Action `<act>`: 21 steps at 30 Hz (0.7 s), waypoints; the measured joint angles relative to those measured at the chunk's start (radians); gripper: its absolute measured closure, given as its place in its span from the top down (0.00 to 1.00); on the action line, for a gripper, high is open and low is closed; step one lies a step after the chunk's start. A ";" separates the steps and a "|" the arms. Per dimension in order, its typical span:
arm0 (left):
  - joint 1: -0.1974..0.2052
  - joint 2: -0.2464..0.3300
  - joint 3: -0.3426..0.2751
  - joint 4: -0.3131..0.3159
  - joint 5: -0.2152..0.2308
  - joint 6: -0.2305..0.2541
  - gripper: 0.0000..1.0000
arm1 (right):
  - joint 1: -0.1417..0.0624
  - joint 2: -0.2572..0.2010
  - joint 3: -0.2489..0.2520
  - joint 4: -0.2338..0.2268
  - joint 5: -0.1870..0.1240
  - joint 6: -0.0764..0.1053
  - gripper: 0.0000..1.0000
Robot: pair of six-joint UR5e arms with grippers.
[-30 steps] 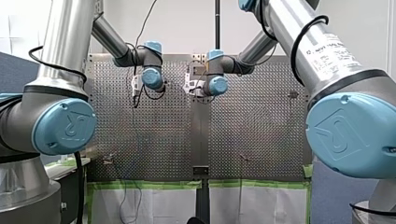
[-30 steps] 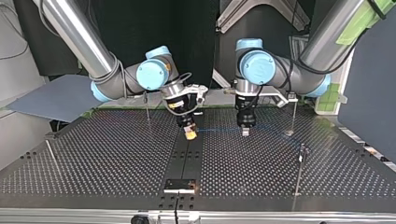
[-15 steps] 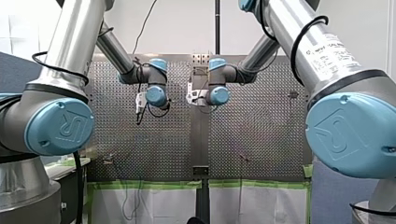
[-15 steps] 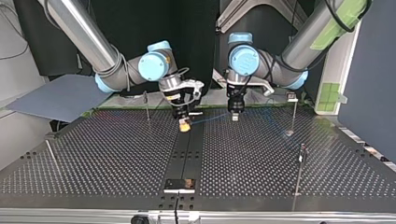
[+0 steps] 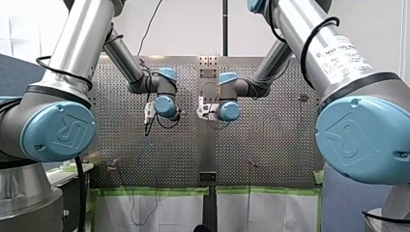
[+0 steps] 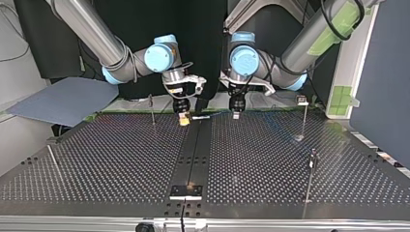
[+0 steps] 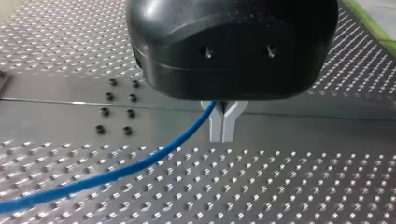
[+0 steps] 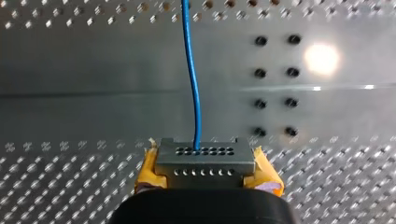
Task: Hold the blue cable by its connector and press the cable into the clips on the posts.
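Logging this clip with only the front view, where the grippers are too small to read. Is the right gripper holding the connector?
Observer: Yes. In the right wrist view the grey connector sits clamped between the right gripper and its yellow pads.
Reviewer: And the cable?
Observer: In the left wrist view the blue cable runs into the left gripper, whose tips are shut.
Reviewer: Clipped anywhere?
Observer: Not visibly. In the top view both grippers hang between the left-hand post and the right-hand post, touching neither.
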 joint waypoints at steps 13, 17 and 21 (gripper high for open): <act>-0.083 -0.095 0.000 0.068 -0.057 -0.012 0.00 | 0.000 0.091 0.111 -0.111 0.037 0.001 0.00; -0.093 -0.129 0.000 0.090 -0.066 -0.017 0.00 | -0.002 0.124 0.145 -0.144 0.049 0.007 0.00; -0.095 -0.143 0.000 0.096 -0.070 -0.025 0.00 | -0.006 0.159 0.180 -0.180 0.064 0.013 0.00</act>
